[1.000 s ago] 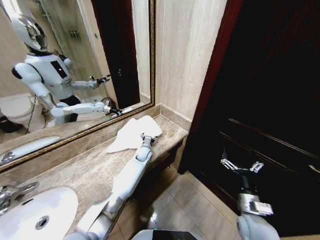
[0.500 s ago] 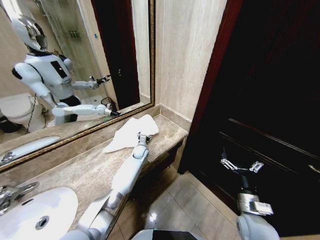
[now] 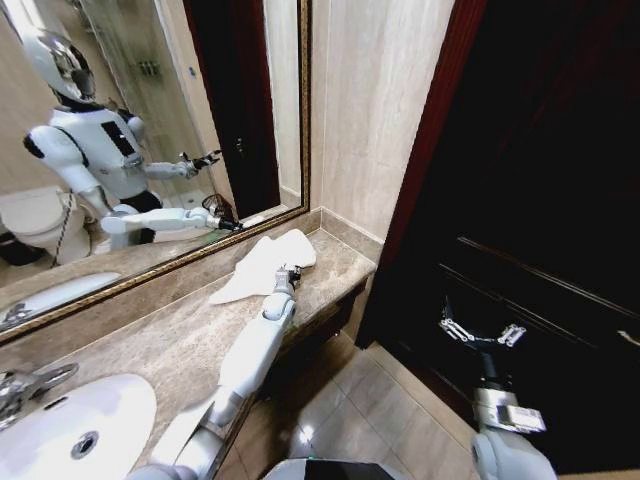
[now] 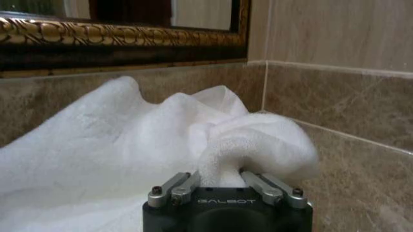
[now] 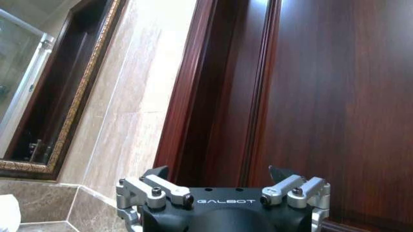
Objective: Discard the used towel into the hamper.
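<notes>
My left gripper (image 3: 291, 269) pinches the white towel (image 3: 262, 262) at centre frame; my right gripper (image 3: 484, 335), lower right, gapes wide.

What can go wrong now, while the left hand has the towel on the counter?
1. The left hand pinches only a small fold of the towel, so it might slip out when lifted.
2. The trailing towel could drag along the marble counter and catch on its edge.
3. The right hand hangs open near the dark door.

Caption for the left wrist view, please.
Left gripper pinching a bunched fold of the white towel on the marble counter, below the gilt-framed mirror.
</notes>
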Robot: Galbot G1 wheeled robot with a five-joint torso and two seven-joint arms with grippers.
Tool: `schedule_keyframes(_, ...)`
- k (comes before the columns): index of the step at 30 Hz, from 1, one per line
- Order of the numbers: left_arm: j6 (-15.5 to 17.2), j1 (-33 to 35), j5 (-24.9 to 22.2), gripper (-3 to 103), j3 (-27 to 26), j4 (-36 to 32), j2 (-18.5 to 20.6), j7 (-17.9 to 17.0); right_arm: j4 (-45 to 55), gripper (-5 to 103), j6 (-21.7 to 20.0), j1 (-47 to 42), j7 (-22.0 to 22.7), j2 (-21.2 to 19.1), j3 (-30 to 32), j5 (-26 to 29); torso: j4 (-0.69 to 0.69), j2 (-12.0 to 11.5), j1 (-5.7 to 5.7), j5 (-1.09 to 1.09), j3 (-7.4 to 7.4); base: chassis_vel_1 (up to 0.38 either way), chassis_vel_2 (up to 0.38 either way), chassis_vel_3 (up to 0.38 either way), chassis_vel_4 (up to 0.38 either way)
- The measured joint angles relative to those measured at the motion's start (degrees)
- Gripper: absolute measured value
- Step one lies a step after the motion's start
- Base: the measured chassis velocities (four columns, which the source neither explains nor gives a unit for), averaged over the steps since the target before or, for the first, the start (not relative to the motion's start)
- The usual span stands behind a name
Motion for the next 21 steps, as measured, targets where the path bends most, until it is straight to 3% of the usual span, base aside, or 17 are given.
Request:
schedule_keyframes(5, -0.8, 0.5, -0.5, 6, -0.3, -1.2, 0.4, 0.0, -0.1, 100, 0.3, 0.1, -0.3, 0.2, -0.1, 0.0, 0.0, 0.0, 0.0, 0.0, 0.0, 0.0, 0.0, 0.0, 0.0)
schedule_keyframes(14, -2.0, 3.0, -2.7, 6, -1.2, -7.0, 1.2, 0.6, -0.2, 100, 0.7, 0.3, -1.5, 0.2, -0.2, 1.1, 0.0, 0.0, 0.0, 0.01, 0.0, 0.0, 0.0, 0.0, 0.0)
schedule_keyframes(19, -2.2, 7.8, -6.1, 6, -2.8, -16.1, 2.9, 1.4, -0.1, 100, 1.5, 1.0, -4.0, -0.1, -0.1, 4.0, 0.0, 0.0, 0.0, 0.0, 0.0, 0.0, 0.0, 0.0, 0.0)
schedule_keyframes(20, -0.7, 12.0, -8.9, 6, -4.8, -24.4, 4.8, 1.7, 0.2, 100, 1.6, 1.1, -5.0, -0.1, -0.1, 5.3, 0.01, 0.0, 0.0, 0.0, -0.01, 0.0, 0.0, 0.0, 0.0)
schedule_keyframes(21, 0.2, 13.3, -9.7, 6, -5.6, -27.2, 5.3, 1.7, 0.3, 100, 1.6, 1.1, -5.4, -0.1, -0.1, 5.6, 0.02, 0.0, 0.0, -0.01, 0.0, 0.0, 0.0, 0.0, 0.0)
